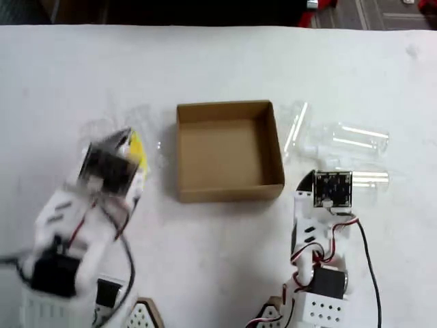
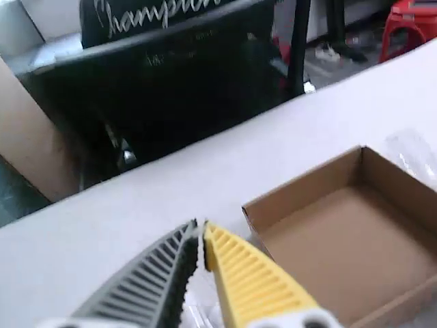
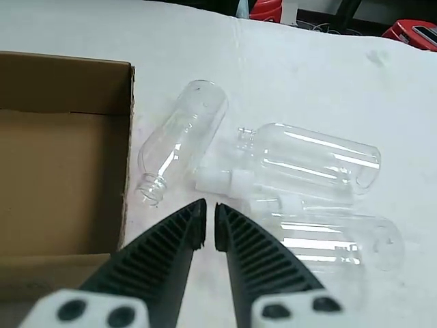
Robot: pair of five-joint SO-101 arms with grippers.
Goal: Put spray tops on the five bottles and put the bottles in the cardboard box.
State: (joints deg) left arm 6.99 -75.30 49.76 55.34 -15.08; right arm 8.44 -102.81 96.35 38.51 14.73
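Observation:
The open cardboard box [image 1: 229,150] stands mid-table with nothing inside. To its right lie three clear bottles [image 1: 355,140]. In the right wrist view one bottle [image 3: 181,140] lies uncapped with its mouth near the box wall. A second bottle [image 3: 311,157] lies beside it, and a third [image 3: 334,239] lies nearest my fingers. A white spray top [image 3: 224,181] rests among them. My right gripper [image 3: 208,222] hovers shut just short of the bottles, holding nothing. My left gripper [image 2: 201,229], grey and yellow, is shut and raised left of the box [image 2: 341,239].
The white table [image 1: 218,61] stretches behind the box to its far edge, with a dark chair [image 2: 184,75] beyond it. Faint clear shapes [image 1: 109,126] lie by the left arm [image 1: 82,219]. The right arm's base [image 1: 317,301] stands at the front edge.

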